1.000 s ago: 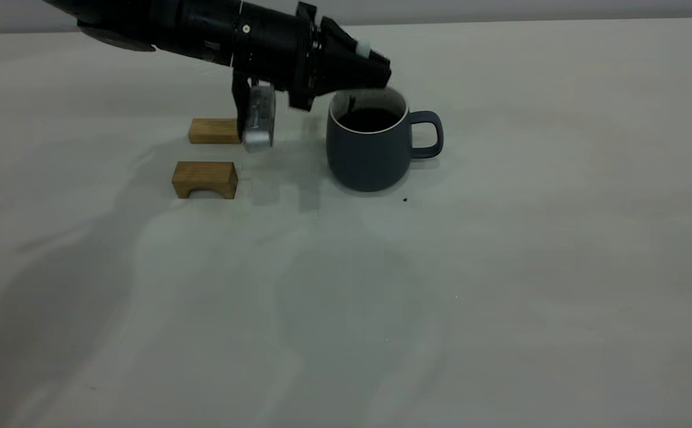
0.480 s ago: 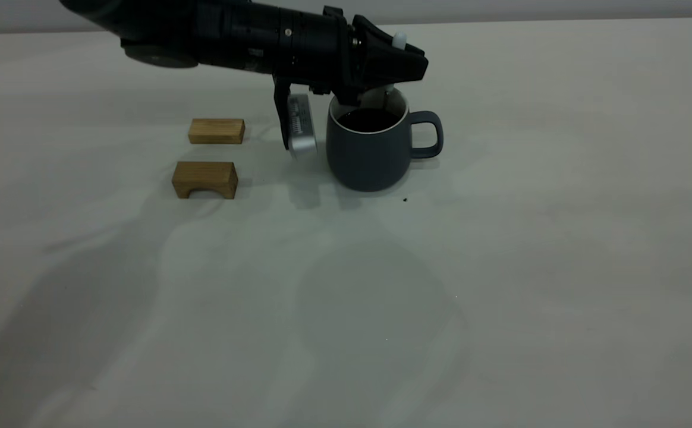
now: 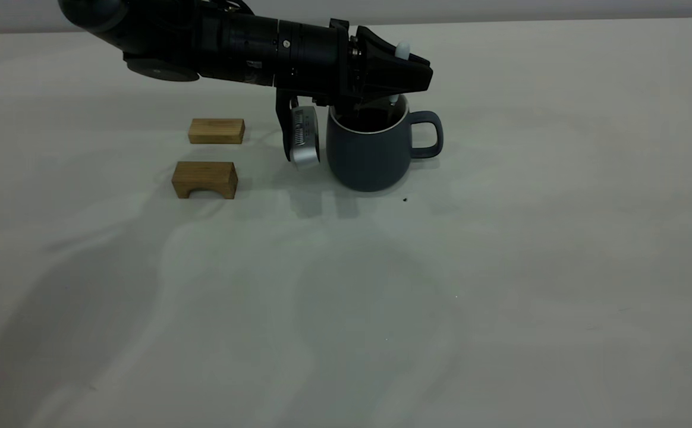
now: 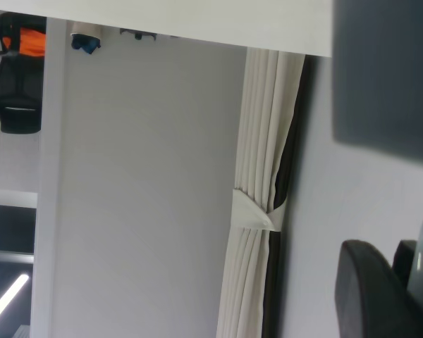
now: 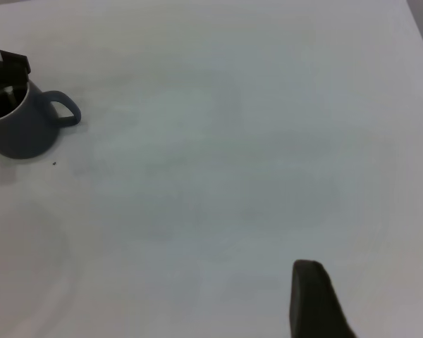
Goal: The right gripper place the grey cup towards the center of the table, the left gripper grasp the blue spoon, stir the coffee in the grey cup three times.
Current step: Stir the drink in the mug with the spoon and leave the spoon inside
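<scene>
Black ribbed left arm (image 3: 251, 47), seemingly silver-grey module (image 3: 304, 139).

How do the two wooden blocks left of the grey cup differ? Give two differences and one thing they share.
The near wooden block has an arch cut into its underside; the far wooden block shows a plain straight face. The near one looks darker brown, the far one paler. Both lie flat on the table, apart.

Dark slate-grey outside on the grey cup (image 3: 370, 157), white rim line, near-black coffee (image 3: 370, 119) within. Black left end effector (image 3: 408, 80) with a silver-grey module (image 3: 304, 139); pale whitish handle tip of the blue spoon (image 3: 403, 49) above it. Warm tan, faintly grained on two wooden blocks (image 3: 205, 178). Pale grey-white, plain surface (image 3: 500, 267), one tiny dark speck (image 3: 405, 200). Cream curtain (image 4: 257, 211) in the left wrist view.
</scene>
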